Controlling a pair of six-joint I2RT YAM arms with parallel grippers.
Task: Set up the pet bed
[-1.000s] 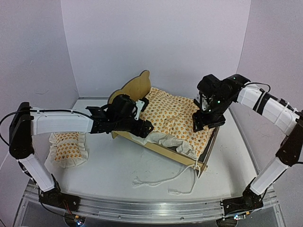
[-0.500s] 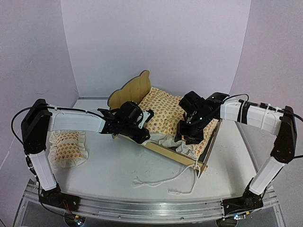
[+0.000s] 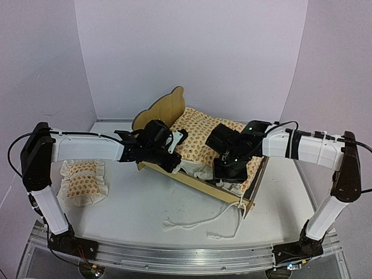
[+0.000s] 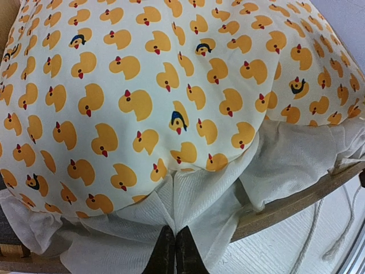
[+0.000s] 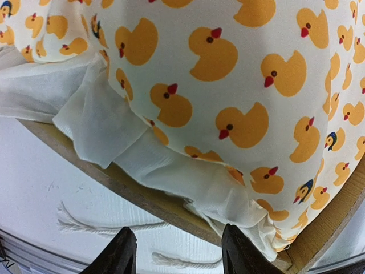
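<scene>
Top external view gives you the whole layout: the white surface (image 3: 145, 215) carries the pet bed (image 3: 163, 107) at its middle, set at an angle with the headboard far left and the footboard near right. The duck-print mattress cover (image 3: 203, 136) already lies inside the frame, but its white ruffle spills over the near rail. The matching pillow (image 3: 83, 181) sits well apart at the left and is not yet on the bed. The ties (image 3: 197, 224) trail loose on the surface near the footboard.

Your left gripper (image 4: 175, 251) is closed, and the ruffle's folds gather at its tips, so it looks pinched. Your right gripper (image 5: 178, 240) stands open over the near rail, holding nothing. By my reading you are partway through: tidying the ruffle, securing the ties and placing the pillow remain.
</scene>
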